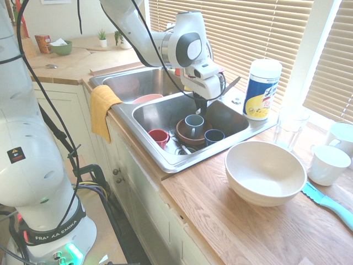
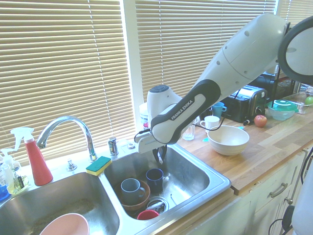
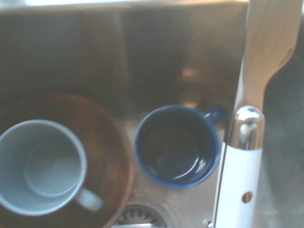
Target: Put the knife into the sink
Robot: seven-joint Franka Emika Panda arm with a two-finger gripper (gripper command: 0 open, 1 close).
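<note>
- Stainless steel is what we see most: the sink [image 1: 165, 113] has two basins, and the gripper [image 1: 199, 106] hangs over the basin nearer the cream bowl [image 1: 265, 172], pointing steeply down.
- We read the fingers as pressed together, pinching the knife [image 3: 240, 180]. Its pale handle rises from the bottom edge of the wrist view, and the exterior views show the hand above the basin with nothing lying loose at that spot.
- In the first exterior view we make out only a thin dark blade tip slanting up past the gripper towards the wipes canister [image 1: 262, 88].
- In the second exterior view the arm covers the knife; we cannot pick it out there.
- Only the wrist view shows the handle close up: white, with a shiny metal collar and a small hole.
- Directly below the hand in the sink sit a dark blue cup [image 3: 176, 145] and, beside it, a grey mug [image 3: 40, 166] standing in a brown bowl [image 3: 111, 156]. The knife is held above them, apart from the basin floor.
- Only the first exterior view shows the turquoise knife [image 1: 326, 201], on the counter beyond the cream bowl from the sink.
- Only the second exterior view shows the faucet [image 2: 66, 129] and a sponge [image 2: 99, 165] on the sink's back rim.
</note>
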